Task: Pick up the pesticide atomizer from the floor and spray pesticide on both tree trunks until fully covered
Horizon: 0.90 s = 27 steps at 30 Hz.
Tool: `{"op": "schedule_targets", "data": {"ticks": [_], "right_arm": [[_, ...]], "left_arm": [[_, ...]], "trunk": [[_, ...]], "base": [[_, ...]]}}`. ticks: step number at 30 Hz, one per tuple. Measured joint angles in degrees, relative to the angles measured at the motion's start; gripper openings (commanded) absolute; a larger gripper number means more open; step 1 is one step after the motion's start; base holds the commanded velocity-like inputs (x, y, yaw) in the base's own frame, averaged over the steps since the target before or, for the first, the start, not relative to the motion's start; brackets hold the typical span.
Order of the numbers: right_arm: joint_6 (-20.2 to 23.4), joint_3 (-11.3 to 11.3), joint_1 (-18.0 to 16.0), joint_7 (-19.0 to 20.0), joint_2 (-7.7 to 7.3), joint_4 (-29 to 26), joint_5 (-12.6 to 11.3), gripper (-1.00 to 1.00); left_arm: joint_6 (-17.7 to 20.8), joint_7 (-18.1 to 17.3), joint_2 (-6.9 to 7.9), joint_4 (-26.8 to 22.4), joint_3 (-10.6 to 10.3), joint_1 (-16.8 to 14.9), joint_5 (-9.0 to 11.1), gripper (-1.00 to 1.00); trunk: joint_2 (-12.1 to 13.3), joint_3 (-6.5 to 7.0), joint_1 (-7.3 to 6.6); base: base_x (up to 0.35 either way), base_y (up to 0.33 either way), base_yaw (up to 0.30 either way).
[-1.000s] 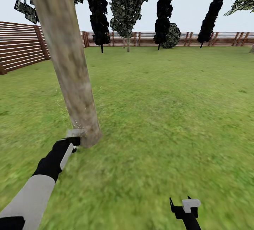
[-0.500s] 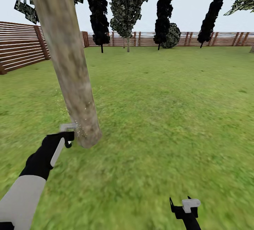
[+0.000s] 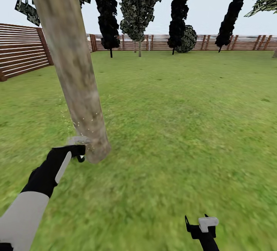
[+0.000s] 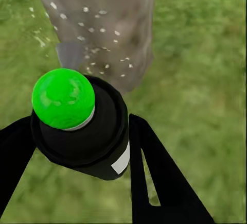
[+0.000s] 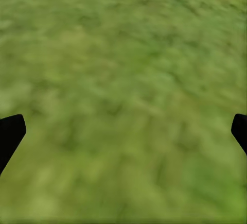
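Observation:
A thick mottled grey-tan tree trunk [image 3: 73,70] leans up the left of the head view, its base in the grass of the garden [image 3: 173,120]. My left gripper [image 3: 79,153] hovers just beside the base and is shut on the pesticide atomizer [image 4: 85,131], a black bottle with a green spot [image 4: 63,98] on top and a white label. The bottle points at the tree trunk [image 4: 103,23]. White specks of pesticide [image 3: 82,123] drift over the lower trunk, and pesticide [image 4: 90,26] also dots the bark up close. My right gripper [image 3: 200,224] hangs low, open, over bare grass [image 5: 123,80].
A brown slat fence [image 3: 23,52] runs along the left and the far side. Dark slim trees [image 3: 105,12] and a round bush [image 3: 188,39] stand by the far fence. Open lawn spreads to the right of the trunk.
My left gripper drew back from the trunk's base, then came slightly toward it again. White specks keep showing on the lower trunk. The right arm has not moved.

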Motion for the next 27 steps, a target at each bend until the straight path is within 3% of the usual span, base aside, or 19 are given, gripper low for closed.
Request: {"op": "schedule_targets", "data": {"ticks": [3,7,9,11,13,15,19,20,24,27], "right_arm": [[0.00,0.00,0.00,0.00,0.00,0.00,0.00,1.00],[0.01,0.01,0.00,0.00,0.00,0.00,0.00,1.00],[0.01,0.00,0.00,-0.01,0.00,0.00,0.00,1.00],[0.01,0.00,0.00,0.00,0.00,0.00,0.00,1.00],[0.01,0.00,0.00,0.00,0.00,0.00,0.00,1.00],[0.01,0.01,0.00,0.00,0.00,0.00,0.00,1.00],[0.01,0.01,0.00,0.00,0.00,0.00,0.00,1.00],[0.01,0.00,0.00,0.00,0.00,0.00,0.00,1.00],[0.01,0.00,0.00,-0.01,0.00,0.00,0.00,1.00],[0.01,0.01,0.00,-0.03,0.00,0.00,0.00,1.00]], "left_arm": [[0.05,-1.48,-0.04,-0.10,-1.49,-0.08,-1.13,-1.00],[0.06,-1.56,2.51,0.17,-1.13,-0.25,-1.41,-1.00],[0.11,-1.57,2.28,0.13,-1.43,-0.16,-1.10,-1.00],[0.23,-1.57,0.81,0.12,-1.55,-0.06,-0.75,-1.00],[0.29,-1.55,0.30,0.12,-1.80,-0.07,-1.11,-1.00],[0.32,-1.51,0.86,0.22,-1.34,-0.18,-1.36,-1.00],[0.62,-1.45,4.37,1.38,-1.00,-0.74,-1.85,-1.00],[0.88,-1.49,4.50,1.10,-1.11,-0.79,-1.35,-1.00],[9.41,-1.42,2.33,-3.81,-1.41,-3.21,-1.19,-1.00],[10.50,-1.42,2.95,-4.90,-1.05,-4.79,-1.59,-1.00]], "trunk": [[0.00,0.00,0.00],[0.00,0.00,0.00],[0.00,0.00,0.00],[0.00,0.00,0.00],[0.00,0.00,0.00],[0.00,0.00,0.00],[0.00,0.00,0.00],[0.00,0.00,0.00],[-0.01,0.01,-0.01],[0.00,0.00,0.00]], "base": [[0.000,0.000,0.000],[0.123,0.000,0.000],[0.207,0.000,0.000],[0.042,0.000,0.000],[0.009,0.000,0.000],[0.001,0.000,0.000],[0.000,0.000,0.000],[0.000,0.000,0.000],[0.000,0.000,0.000],[0.000,0.000,0.000]]}}
